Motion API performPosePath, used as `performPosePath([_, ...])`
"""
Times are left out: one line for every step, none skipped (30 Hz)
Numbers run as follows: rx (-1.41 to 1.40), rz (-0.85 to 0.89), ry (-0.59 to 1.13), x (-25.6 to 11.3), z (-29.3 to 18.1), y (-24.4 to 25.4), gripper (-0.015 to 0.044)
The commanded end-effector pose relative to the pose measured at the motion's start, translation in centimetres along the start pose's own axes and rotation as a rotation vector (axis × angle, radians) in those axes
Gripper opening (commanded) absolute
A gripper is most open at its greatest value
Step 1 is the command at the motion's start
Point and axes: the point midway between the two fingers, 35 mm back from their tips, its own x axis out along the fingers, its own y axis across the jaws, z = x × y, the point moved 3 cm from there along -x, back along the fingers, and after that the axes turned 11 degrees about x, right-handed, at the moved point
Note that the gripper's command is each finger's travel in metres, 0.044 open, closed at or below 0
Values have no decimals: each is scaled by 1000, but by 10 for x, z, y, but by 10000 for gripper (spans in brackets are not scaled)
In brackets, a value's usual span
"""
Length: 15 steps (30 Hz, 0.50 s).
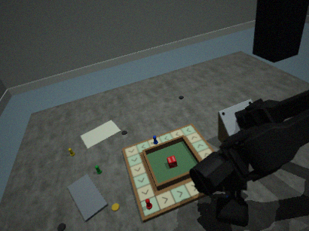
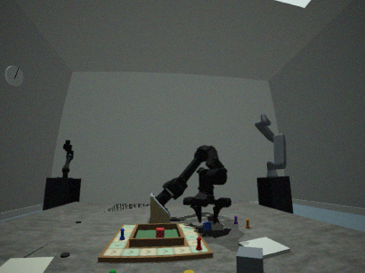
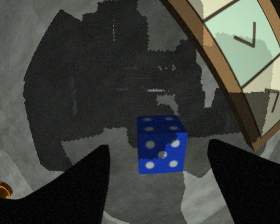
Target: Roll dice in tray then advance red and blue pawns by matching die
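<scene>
The pincer (image 2: 207, 221) (image 3: 160, 150) is hovering spread, its fingertips flanking the blue die (image 2: 206, 226) (image 3: 161, 145); the board's edge (image 3: 220, 75) is lying toward one o'clock.

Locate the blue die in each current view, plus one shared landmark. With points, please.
Top: not clearly visible, around the arm's gripper.
Exterior: blue die (image 2: 206, 226) low, right of centre, beneath the gripper (image 2: 207, 219).
Wrist: blue die (image 3: 161, 150) just right of centre, between the fingertips.
Shared landmark: the board's wooden rim (image 1: 133, 184) (image 2: 156, 260) (image 3: 220, 75).
</scene>
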Motion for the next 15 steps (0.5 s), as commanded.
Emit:
performPosePath([5, -1, -1, 7, 0, -1, 275])
performPosePath([5, -1, -1, 9, 0, -1, 275])
performPosePath([6, 0, 0, 10, 0, -1, 275])
performPosePath([6, 0, 0, 12, 0, -1, 275])
performPosePath([6, 0, 0, 12, 0, -1, 275])
performPosePath([6, 0, 0, 13, 0, -1, 275])
performPosePath([6, 0, 0, 13, 0, -1, 249])
performPosePath([6, 0, 0, 13, 0, -1, 222])
performPosePath([6, 0, 0, 13, 0, -1, 196])
performPosePath([6, 0, 0, 13, 0, -1, 170])
performPosePath([6, 0, 0, 13, 0, -1, 144])
performPosePath([6, 0, 0, 13, 0, -1, 117])
performPosePath([6, 0, 0, 13, 0, -1, 91])
performPosePath([6, 0, 0, 13, 0, -1, 85])
performPosePath([6, 0, 0, 13, 0, -1, 78])
